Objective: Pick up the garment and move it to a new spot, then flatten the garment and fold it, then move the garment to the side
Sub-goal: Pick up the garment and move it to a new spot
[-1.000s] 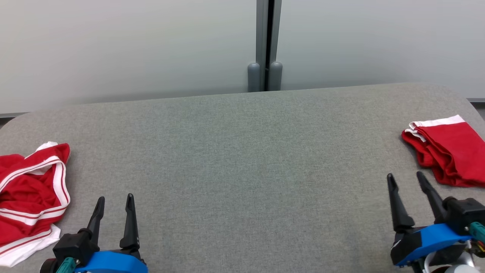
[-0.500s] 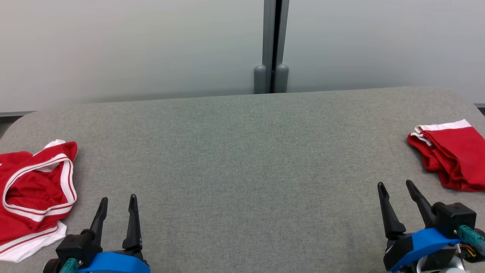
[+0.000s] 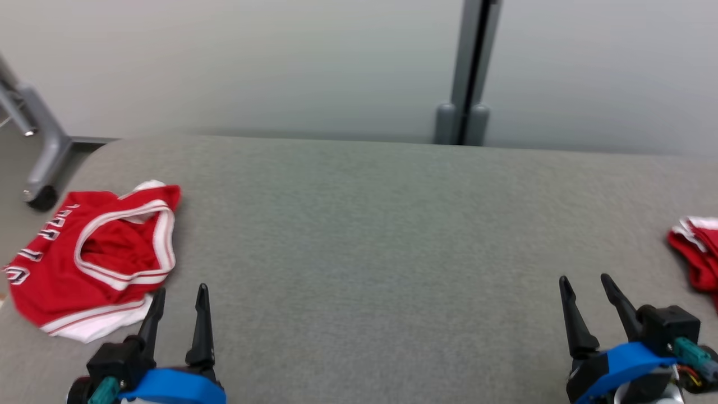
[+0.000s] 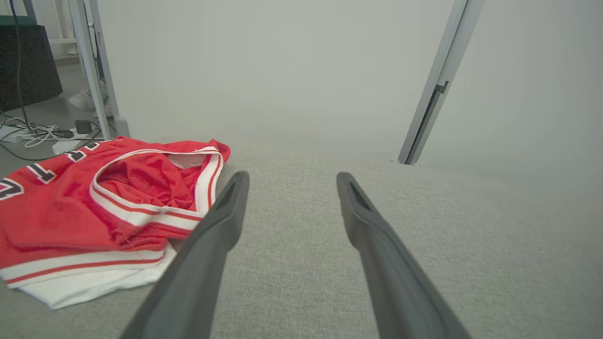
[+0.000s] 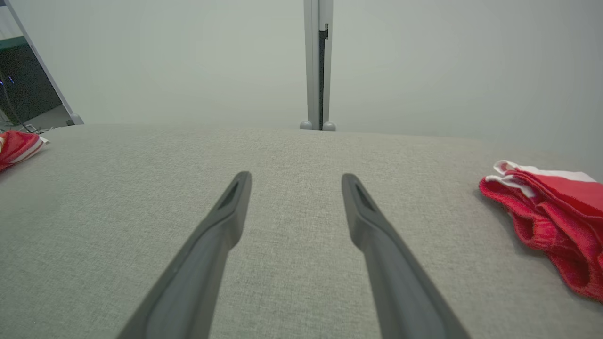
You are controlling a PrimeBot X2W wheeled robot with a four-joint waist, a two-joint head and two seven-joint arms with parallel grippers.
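Observation:
A crumpled red garment (image 3: 95, 264) with white trim and dark lettering lies at the left end of the grey padded table (image 3: 364, 224). My left gripper (image 3: 182, 289) stands open just right of the garment's near edge, with nothing between its fingers. In the left wrist view the garment (image 4: 70, 212) lies left of the open left gripper (image 4: 292, 175), and its white hem reaches beside the left finger. My right gripper (image 3: 583, 278) is open and empty over bare table at the lower right. The right wrist view shows the right gripper (image 5: 294, 175) open above the cloth surface.
A second, folded red cloth (image 3: 695, 252) with a white band lies at the table's right end, also in the right wrist view (image 5: 556, 221). A grey partition post (image 3: 468, 73) stands behind the table. A wheeled stand leg (image 3: 39, 163) and floor cables (image 4: 37, 136) lie off the left end.
The camera has turned left, so the whole picture has shifted right: more of the crumpled garment shows and the folded cloth sits at the right edge. Both grippers stay open.

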